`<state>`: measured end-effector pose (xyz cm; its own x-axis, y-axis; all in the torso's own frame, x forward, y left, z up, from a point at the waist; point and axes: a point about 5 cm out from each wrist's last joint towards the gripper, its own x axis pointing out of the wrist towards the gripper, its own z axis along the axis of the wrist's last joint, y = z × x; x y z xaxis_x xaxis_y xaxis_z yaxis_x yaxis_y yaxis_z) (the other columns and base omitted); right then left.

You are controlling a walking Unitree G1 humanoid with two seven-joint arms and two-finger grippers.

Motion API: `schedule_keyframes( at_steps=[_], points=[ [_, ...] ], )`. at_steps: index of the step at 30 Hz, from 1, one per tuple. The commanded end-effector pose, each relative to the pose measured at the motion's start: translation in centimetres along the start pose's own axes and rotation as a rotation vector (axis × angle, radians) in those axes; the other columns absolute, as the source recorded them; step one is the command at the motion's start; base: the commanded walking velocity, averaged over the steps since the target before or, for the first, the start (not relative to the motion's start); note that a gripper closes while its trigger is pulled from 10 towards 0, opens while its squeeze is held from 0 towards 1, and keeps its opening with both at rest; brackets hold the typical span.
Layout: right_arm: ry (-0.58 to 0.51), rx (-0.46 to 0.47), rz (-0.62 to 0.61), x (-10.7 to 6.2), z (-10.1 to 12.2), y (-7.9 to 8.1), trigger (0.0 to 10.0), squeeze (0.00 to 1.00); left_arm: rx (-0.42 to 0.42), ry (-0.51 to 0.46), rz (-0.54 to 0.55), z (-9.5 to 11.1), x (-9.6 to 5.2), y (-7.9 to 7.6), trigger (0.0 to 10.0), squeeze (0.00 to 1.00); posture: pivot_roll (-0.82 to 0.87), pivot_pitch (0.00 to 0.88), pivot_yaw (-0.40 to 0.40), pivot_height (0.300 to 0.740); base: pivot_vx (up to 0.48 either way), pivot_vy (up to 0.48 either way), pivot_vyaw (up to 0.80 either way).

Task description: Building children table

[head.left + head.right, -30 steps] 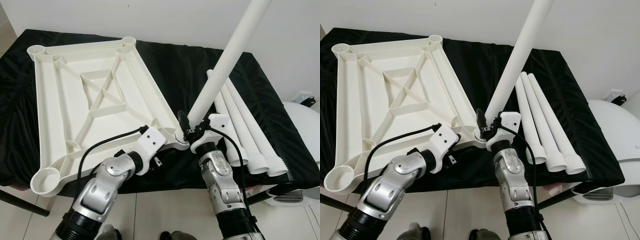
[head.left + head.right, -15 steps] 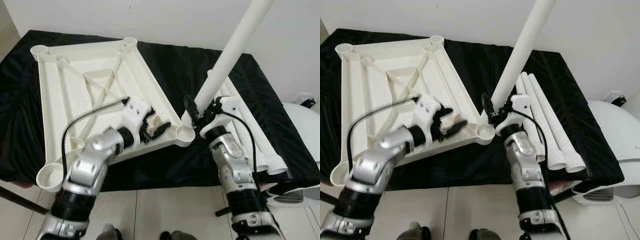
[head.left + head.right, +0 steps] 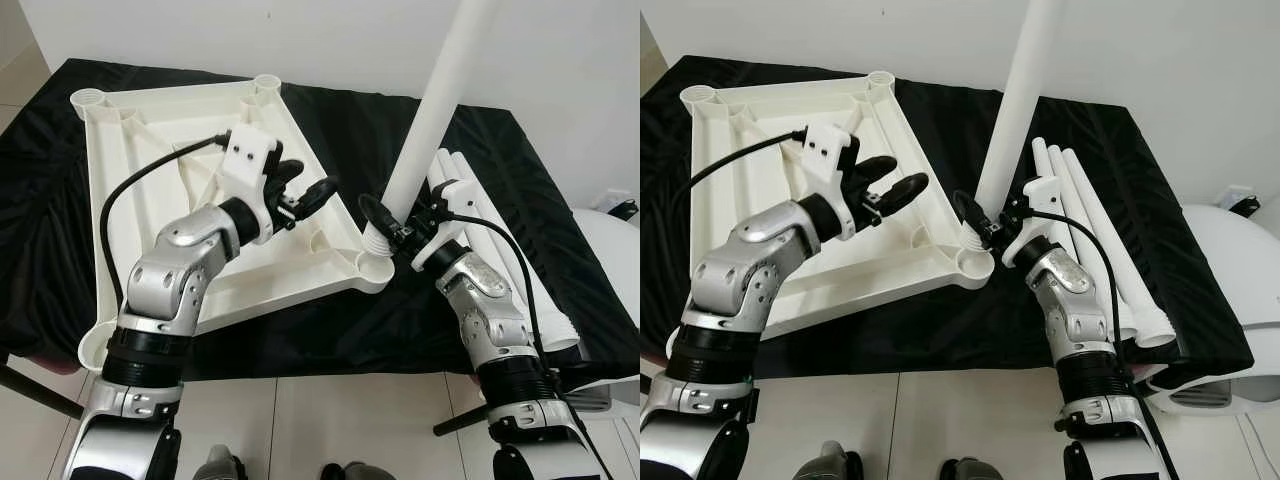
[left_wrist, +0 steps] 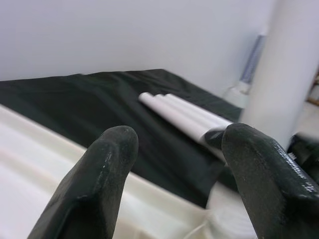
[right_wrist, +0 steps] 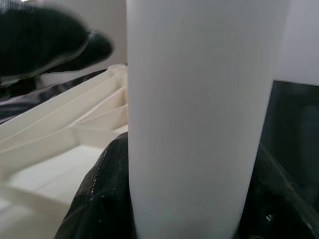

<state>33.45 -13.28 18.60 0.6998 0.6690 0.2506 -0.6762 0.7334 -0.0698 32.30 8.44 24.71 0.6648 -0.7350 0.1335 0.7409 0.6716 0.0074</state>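
One leg (image 3: 440,100) now stands nearly upright with its threaded foot at the near right corner socket (image 3: 372,268) of the inverted tabletop (image 3: 110,200) — a second ago it leaned far more steeply and the left arm lay low at the tabletop's near edge. The straighter line suggests the leg is about ready to be seated and turned home. Right pincer (image 3: 392,226) grips the leg just above its foot, fingers closed round it; the forearm rises from below the worktop (image 3: 500,160) edge. Left pincer (image 3: 305,190) has lifted clear and hovers over the tabletop's right rail, fingers (image 4: 107,164) spread wide and empty, elbow bent high. Three spare legs (image 3: 490,250) lie side by side on the black cloth (image 3: 350,120) — right of the tabletop.
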Motion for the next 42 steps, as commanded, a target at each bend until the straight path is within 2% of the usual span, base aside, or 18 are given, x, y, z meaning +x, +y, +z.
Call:
schedule_keyframes(
  at_steps=[1, 4, 10, 21, 31, 33, 42],
  points=[
    [0.022, -0.001, 0.035, -0.1, -0.2, 0.0, 10.0, 0.00, -0.018, 0.015, -0.156, -0.2, 0.5, -1.3, 10.0, 0.00, -0.01, 0.046, -0.072, 0.740, 0.000, 0.000, 0.00],
    [0.048, 0.003, 0.107, -0.1, -0.5, 0.4, 10.0, 0.00, -0.032, 0.005, -0.220, -0.1, 0.9, -2.6, 10.0, 0.00, -0.01, 0.041, -0.070, 0.740, 0.000, 0.000, 0.00],
    [0.065, -0.004, 0.140, -0.2, -0.6, 0.3, 10.0, 0.00, -0.051, -0.013, -0.292, 0.4, 1.0, -3.7, 10.0, 0.00, 0.00, 0.036, -0.069, 0.740, 0.000, 0.000, 0.00],
    [0.124, -0.039, 0.245, -0.2, -1.0, 0.4, 10.0, 0.00, -0.069, -0.061, -0.388, 2.3, 1.3, -4.5, 10.0, 0.00, 0.00, 0.036, -0.075, 0.740, 0.000, 0.000, 0.00],
    [0.143, -0.061, 0.285, -0.1, -1.1, 0.6, 10.0, 0.00, -0.111, -0.070, -0.409, 2.5, 1.7, -4.8, 10.0, 0.00, 0.00, 0.034, -0.076, 0.740, 0.000, 0.000, 0.00],
    [0.141, -0.083, 0.297, -0.1, -1.0, 0.7, 10.0, 0.00, -0.132, -0.030, -0.419, 2.2, 1.8, -4.9, 10.0, 0.00, -0.01, 0.034, -0.071, 0.740, 0.000, 0.000, 0.00],
    [0.132, -0.099, 0.306, -0.1, -0.8, 0.8, 10.0, 0.00, -0.152, 0.037, -0.396, 1.4, 2.1, -4.7, 10.0, 0.00, -0.01, 0.033, -0.064, 0.740, 0.000, 0.000, 0.00]
  ],
)
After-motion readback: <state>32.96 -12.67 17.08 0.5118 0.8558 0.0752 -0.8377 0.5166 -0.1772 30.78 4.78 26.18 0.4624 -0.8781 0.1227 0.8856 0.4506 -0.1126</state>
